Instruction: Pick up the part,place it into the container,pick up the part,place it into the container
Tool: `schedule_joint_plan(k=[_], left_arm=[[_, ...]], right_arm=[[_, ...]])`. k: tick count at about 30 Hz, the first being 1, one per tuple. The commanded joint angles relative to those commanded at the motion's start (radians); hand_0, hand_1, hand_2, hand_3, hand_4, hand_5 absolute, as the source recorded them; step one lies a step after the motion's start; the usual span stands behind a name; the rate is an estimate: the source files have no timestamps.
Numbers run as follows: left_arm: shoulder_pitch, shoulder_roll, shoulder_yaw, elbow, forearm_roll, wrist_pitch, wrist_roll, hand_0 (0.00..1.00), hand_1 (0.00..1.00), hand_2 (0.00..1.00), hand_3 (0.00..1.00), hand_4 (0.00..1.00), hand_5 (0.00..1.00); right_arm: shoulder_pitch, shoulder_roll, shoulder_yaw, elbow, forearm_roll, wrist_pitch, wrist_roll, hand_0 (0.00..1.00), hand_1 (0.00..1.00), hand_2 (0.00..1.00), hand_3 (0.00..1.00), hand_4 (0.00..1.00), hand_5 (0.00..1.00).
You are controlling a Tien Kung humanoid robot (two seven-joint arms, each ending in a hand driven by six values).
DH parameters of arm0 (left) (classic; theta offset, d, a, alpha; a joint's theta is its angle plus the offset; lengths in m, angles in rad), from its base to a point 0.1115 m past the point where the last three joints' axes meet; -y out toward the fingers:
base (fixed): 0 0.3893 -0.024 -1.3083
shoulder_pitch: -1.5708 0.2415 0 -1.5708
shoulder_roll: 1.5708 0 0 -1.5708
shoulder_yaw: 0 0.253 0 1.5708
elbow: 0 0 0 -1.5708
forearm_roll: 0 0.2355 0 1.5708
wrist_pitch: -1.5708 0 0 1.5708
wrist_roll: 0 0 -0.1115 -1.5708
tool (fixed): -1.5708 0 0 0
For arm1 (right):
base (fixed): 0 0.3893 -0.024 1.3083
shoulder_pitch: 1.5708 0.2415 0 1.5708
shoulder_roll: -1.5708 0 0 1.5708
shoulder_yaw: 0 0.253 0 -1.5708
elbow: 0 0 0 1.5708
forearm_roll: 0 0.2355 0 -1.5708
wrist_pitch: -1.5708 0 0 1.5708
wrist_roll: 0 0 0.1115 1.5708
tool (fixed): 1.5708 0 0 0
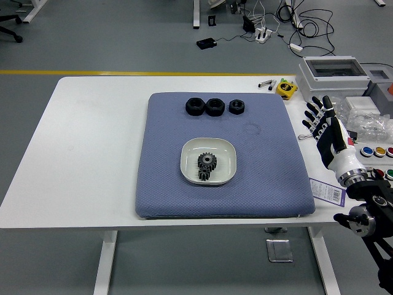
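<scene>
— Right hand [326,128] hung off the right edge of the blue mat [270,160], fingers spread, gripping nothing. Left hand nowhere in view.

— And the parts?

— Two dark gears [206,166] lay in the white container [191,161], touching, one nearly above the other — near the middle of the mat.

— So finished?

— Looked that way: two picks, two placements, both gears in the dish. Judged from the layout alone, though.

— Anything left outside?

— Three black ring-shaped parts [214,107] sat in a row along the mat's far edge, well apart from the container, untouched as far as could be told. Could not say whether meant for the dish too.

— Further out?

— Yellow tape measure [286,88] by the mat's far right corner on the white table [92,147]; grey box [333,72] and a panel of coloured buttons [379,153] off to the right, beside the hand.
</scene>
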Motion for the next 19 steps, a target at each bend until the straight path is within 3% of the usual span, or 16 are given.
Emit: schedule_joint_plan(k=[3,4,9,10,15,16,19], left_arm=[[-0.001,0.0,-0.002,0.0,0.003,0.001,0.001,0.561,0.609,0.75,0.655,0.652,0.614],[-0.001,0.0,-0.002,0.0,0.004,0.001,0.002,0.561,0.61,0.749,0.655,0.652,0.614],[-0.001,0.0,0.0,-0.001,0.003,0.001,0.001,0.561,0.61,0.749,0.655,0.652,0.614],[-0.002,0.0,0.0,-0.001,0.004,0.0,0.001,0.561,0.61,0.748,0.653,0.651,0.613],[-0.004,0.002,0.003,-0.002,0.003,0.0,0.001,0.561,0.61,0.748,0.653,0.651,0.613],[-0.005,0.002,0.004,-0.002,0.002,-0.001,0.001,0.56,0.609,0.748,0.653,0.65,0.615],[-0.006,0.003,0.004,-0.002,0.003,-0.001,0.0,0.56,0.609,0.748,0.653,0.65,0.615]], right_arm=[[0.003,-0.002,0.003,-0.009,-0.096,-0.003,-0.029,0.998,0.993,0.998,0.998,0.998,0.998],[0.003,-0.002,0.001,-0.016,-0.133,-0.001,-0.044,0.998,0.908,0.926,0.992,0.998,0.998],[0.001,0.0,0.008,-0.033,-0.32,0.013,-0.128,0.998,0.908,0.926,0.992,0.998,0.998],[0.002,-0.001,0.008,-0.033,-0.366,0.009,-0.144,0.872,0.8,0.775,0.838,0.998,0.998],[0.007,-0.003,0.012,-0.015,-0.56,0.025,-0.2,0.872,0.8,0.775,0.838,0.998,0.998],[0.008,-0.004,0.009,-0.009,-0.605,0.035,-0.206,0.76,0.755,0.745,0.775,0.998,0.998],[0.012,-0.01,-0.009,0.004,-0.706,0.061,-0.211,0.76,0.755,0.745,0.775,0.998,0.998]])
